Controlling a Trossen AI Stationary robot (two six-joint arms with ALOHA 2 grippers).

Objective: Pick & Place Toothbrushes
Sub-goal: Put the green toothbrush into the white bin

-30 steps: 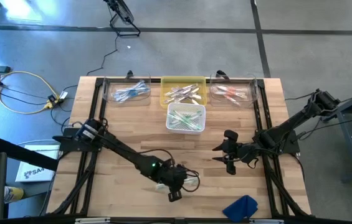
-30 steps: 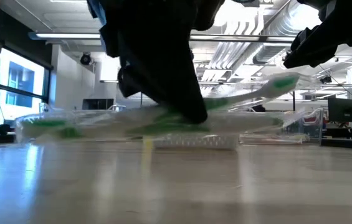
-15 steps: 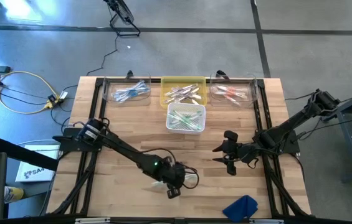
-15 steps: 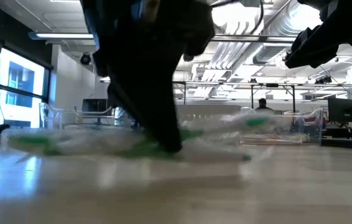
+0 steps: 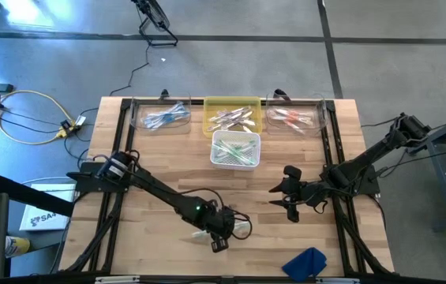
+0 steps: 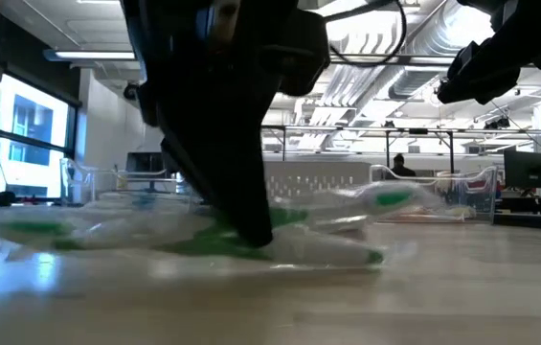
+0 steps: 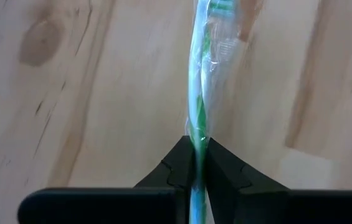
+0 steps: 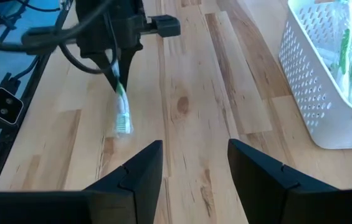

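A green-and-white toothbrush (image 7: 199, 81) in a clear wrapper is caught in my left gripper (image 7: 197, 163), which is shut on it near the table's front middle (image 5: 223, 237). In the low view the toothbrush (image 6: 347, 206) lies almost level at the tabletop. My right gripper (image 8: 194, 165) stands open and holds nothing, to the right of the table's middle (image 5: 279, 199). More toothbrushes lie in a white basket (image 5: 235, 150) and in three trays along the far edge. My left gripper pinches the toothbrush's handle (image 7: 198, 134) between its two fingers, partway along its length. The fingers slant down from above and lie across the brush. The bristle end (image 8: 122, 119) points toward the table's right side, and the wrapper (image 6: 327, 251) reaches down to the wood.
A yellow tray (image 5: 232, 118) stands between two clear trays (image 5: 161, 117) (image 5: 295, 118) at the far edge, with the white basket just in front. A blue cloth (image 5: 305, 262) lies at the front right. Bare wood stretches between the two grippers.
My left gripper has sunk a little toward the table, staying shut. The toothbrush, which stuck up at a slant with its bristle end high, has come down almost level at the tabletop.
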